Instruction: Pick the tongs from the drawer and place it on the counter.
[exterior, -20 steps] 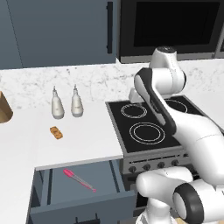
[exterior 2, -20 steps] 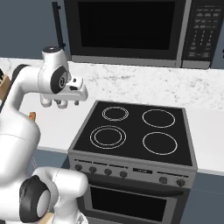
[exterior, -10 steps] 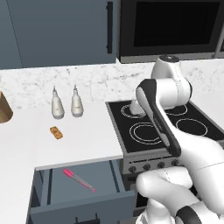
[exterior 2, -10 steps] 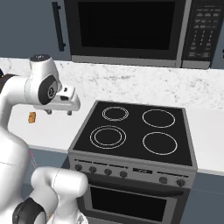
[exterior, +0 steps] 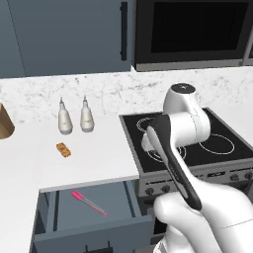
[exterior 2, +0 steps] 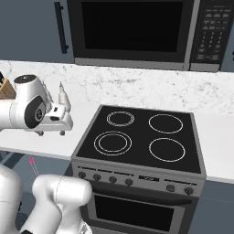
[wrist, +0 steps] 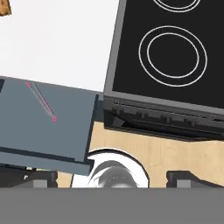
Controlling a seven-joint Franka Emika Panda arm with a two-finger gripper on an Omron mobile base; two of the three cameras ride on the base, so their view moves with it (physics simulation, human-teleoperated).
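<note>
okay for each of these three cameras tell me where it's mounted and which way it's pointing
Left base view: behind the arm on its left, looking forward and down at the counter, the open drawer holding the tongs, and the stovetop; the white arm rises at lower right.
Right base view: behind on the right, facing the stovetop and microwave; the arm enters at left, with the hand.
Hand view: on the hand, looking straight down at drawer, counter and stovetop; the fingertips stand wide apart.
All three share the stovetop.
</note>
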